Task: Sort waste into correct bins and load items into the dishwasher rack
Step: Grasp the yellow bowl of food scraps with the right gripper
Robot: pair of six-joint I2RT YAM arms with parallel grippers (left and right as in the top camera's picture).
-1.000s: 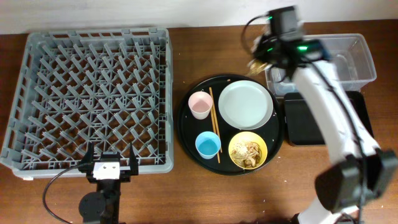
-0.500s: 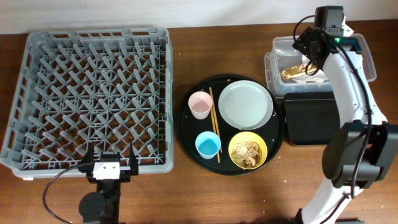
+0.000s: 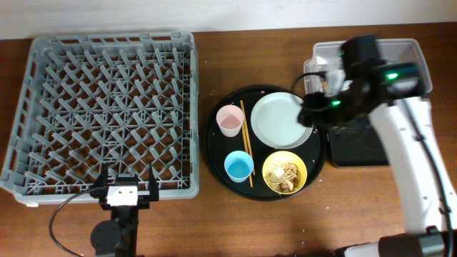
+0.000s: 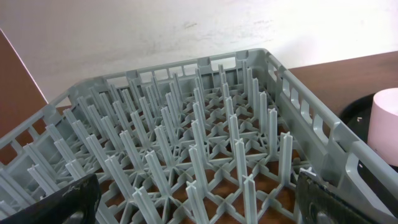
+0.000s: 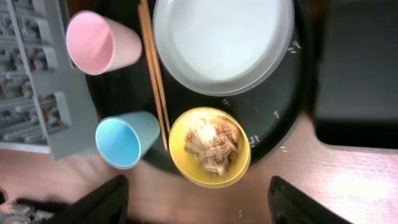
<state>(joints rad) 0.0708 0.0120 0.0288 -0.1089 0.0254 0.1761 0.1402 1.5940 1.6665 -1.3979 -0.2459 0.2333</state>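
Observation:
The grey dishwasher rack (image 3: 107,107) (image 4: 199,137) fills the left side, with nothing in it. On a round black tray (image 3: 214,143) stand a pink cup (image 3: 230,120) (image 5: 102,43), a blue cup (image 3: 238,166) (image 5: 127,139), chopsticks (image 3: 246,143) (image 5: 154,74), a pale plate (image 3: 282,120) (image 5: 222,43) and a yellow bowl (image 3: 285,172) (image 5: 210,146) of brownish food scraps (image 5: 211,142). My right gripper (image 3: 312,108) (image 5: 199,208) hangs open and empty above the plate's right edge. My left gripper (image 3: 128,193) (image 4: 196,205) is open at the rack's near wall. The arm hides most of the clear tub (image 3: 410,64).
A shallow black rectangular tray (image 3: 357,143) (image 5: 357,68) lies just right of the round tray, below the clear tub. The pink cup (image 4: 385,124) shows at the right edge of the left wrist view. Bare wooden table runs along the front.
My right gripper carried the gold wrapper over the clear tub, let it go there, then swung back left over the round tray. The left arm has not moved.

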